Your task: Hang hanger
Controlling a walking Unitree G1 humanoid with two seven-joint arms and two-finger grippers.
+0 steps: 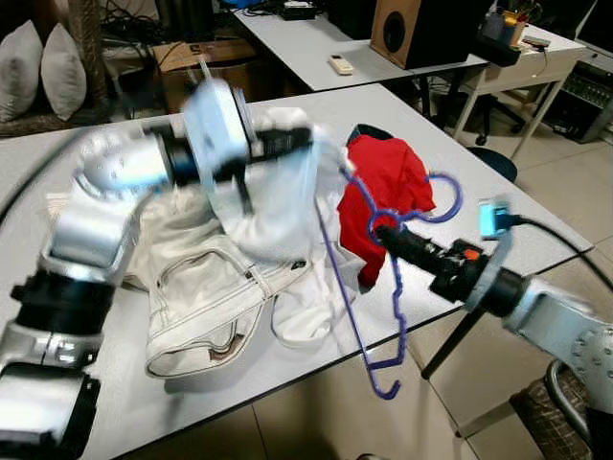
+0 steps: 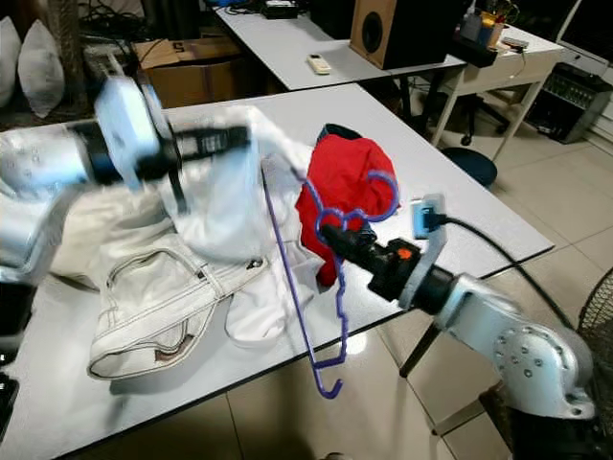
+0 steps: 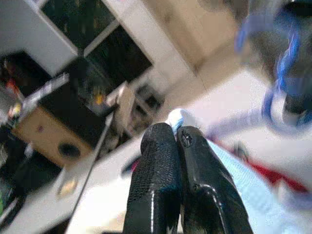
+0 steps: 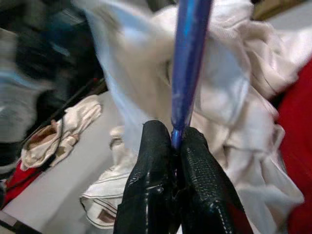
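A purple-blue hanger (image 1: 334,259) hangs tilted off the table's front edge, its hook (image 1: 448,203) up by a red garment (image 1: 388,177). My right gripper (image 1: 383,230) is shut on the hanger near its neck, and the right wrist view shows its fingers (image 4: 156,195) clamped on the blue bar (image 4: 187,68). My left gripper (image 1: 299,140), blurred, is over the table and shut on a raised fold of a white garment (image 1: 278,201). The left wrist view shows those fingers (image 3: 161,185) pressed together with pale cloth at their tips. Cream-white trousers lie crumpled below.
The clothes lie on a grey table (image 1: 469,153) whose front edge is near me. Behind it stands a second table with a speaker (image 1: 412,29) and a remote (image 1: 340,65). Pillows (image 1: 43,67) sit at the far left, and a stool (image 1: 493,158) is on the right.
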